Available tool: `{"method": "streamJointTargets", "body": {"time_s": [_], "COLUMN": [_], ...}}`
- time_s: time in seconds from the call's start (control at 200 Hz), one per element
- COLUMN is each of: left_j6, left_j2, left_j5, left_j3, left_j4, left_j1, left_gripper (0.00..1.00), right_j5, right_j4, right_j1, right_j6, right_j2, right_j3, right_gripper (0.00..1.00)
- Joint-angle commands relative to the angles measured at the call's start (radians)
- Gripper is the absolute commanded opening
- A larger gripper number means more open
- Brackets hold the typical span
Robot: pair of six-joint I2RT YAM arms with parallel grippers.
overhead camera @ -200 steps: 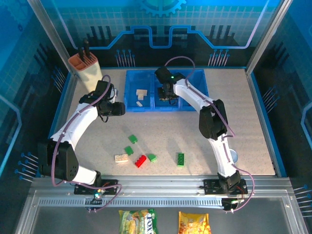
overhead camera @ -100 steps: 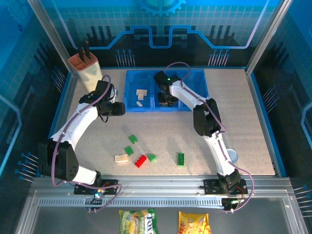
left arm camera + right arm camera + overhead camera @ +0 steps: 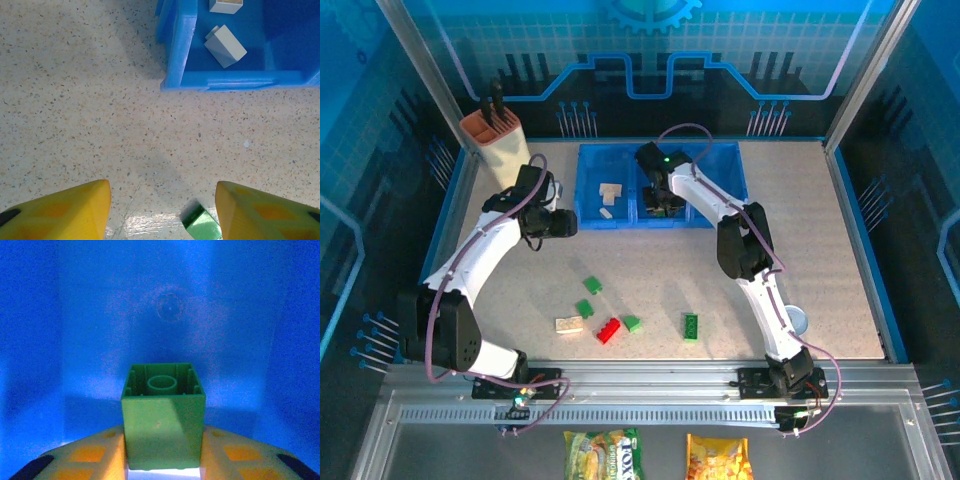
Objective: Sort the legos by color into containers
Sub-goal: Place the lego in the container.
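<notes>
The containers [image 3: 592, 218] are a row of blue bins at the back of the table. Cream legos [image 3: 610, 190] lie in the left bin. My right gripper [image 3: 665, 205] reaches down into the middle bin [image 3: 170, 305], opening to let go of a green lego [image 3: 162, 415] with its hollow underside facing outward. My left gripper [image 3: 565, 225] hovers open over bare table just left of the bins. In the left wrist view the left gripper [image 3: 162, 210] has nothing between its fingers, and a green lego [image 3: 200, 225] lies by its right finger. Green [image 3: 592, 284], cream [image 3: 568, 324] and red [image 3: 608, 330] legos lie loose mid-table.
A beige knife block [image 3: 495, 135] stands at the back left. A small round tin [image 3: 798, 320] sits beside the right arm's lower link. A dark green brick [image 3: 691, 326] lies apart to the right of the loose pile. Snack bags [image 3: 605, 455] lie below the table rail.
My right arm has swung slightly left and settled lower into the middle bin with the green lego. The left arm and the loose bricks have not moved.
</notes>
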Motion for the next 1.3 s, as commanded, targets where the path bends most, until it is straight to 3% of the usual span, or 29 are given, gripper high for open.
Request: {"method": "streamJointTargets", "body": {"time_s": [0.0,0.31,0.88,1.121,1.296], "left_j6": [-0.022,-0.025,-0.028,-0.033,-0.036], "left_j2": [0.005,0.009,0.003,0.019,0.050], "left_j5": [0.028,0.037,0.043,0.049,0.047], "left_j3": [-0.001,-0.001,-0.005,-0.002,0.018], "left_j4": [-0.009,-0.012,-0.014,-0.028,-0.063], "left_j1": [0.006,0.006,0.006,-0.012,-0.047], "left_gripper": [0.58,0.59,0.58,0.59,0.59], "right_j5": [0.003,0.002,-0.012,0.006,0.007], "right_j4": [-0.050,-0.052,-0.029,-0.047,-0.020], "right_j1": [-0.013,-0.009,-0.003,0.014,0.026], "right_j6": [-0.001,-0.008,0.008,-0.009,-0.007], "right_j2": [-0.058,-0.139,-0.123,-0.188,-0.303], "right_j3": [0.040,0.003,-0.020,-0.049,-0.182], "right_gripper": [0.40,0.39,0.44,0.44,0.44]}}
